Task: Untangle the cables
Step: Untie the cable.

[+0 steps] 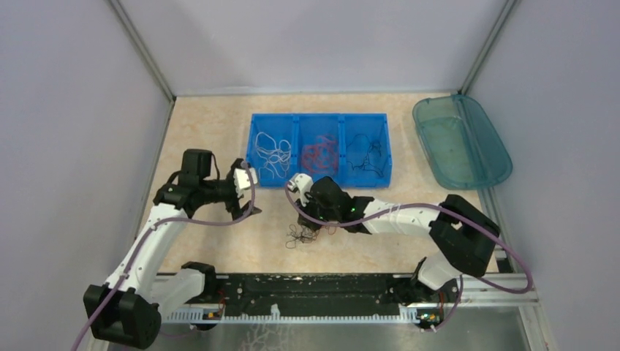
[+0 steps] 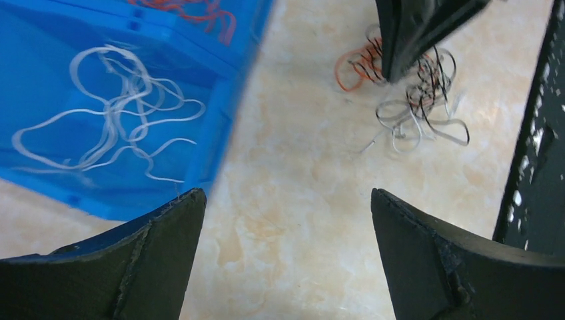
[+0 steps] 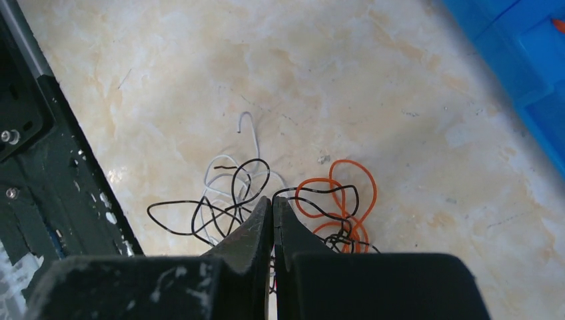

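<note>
Looking down from the top camera: small knot of cables (image 1: 302, 235) on the bench (image 1: 212, 131), near its front edge and just in front of a blue bin (image 1: 343, 181) with three compartments; white strands (image 1: 272, 155) in the left one, red-orange strands (image 1: 319, 155) in the middle, black strands (image 1: 365, 157) in the right. Teal tray (image 1: 460, 139) off to the right of the bin, apart from it. Right tool (image 1: 311, 225) down at the knot, left tool (image 1: 248, 199) off to the left of it, above the bench and touching no wire. Switching to the left wrist: left tool released, jaws spread wide over bare bench, corner of the bin with the white strands on the left, the knot farther off with the dark tip of the right tool set in it; orange, black and white loops lying around that tip. Switching to the right wrist: right tool clenched, jaws pressed flat together, tips planted in the middle of the knot, black and white loops to one side, orange loops threaded with black to the other. Cannot tell whether a strand is pinched between the jaws.
</note>
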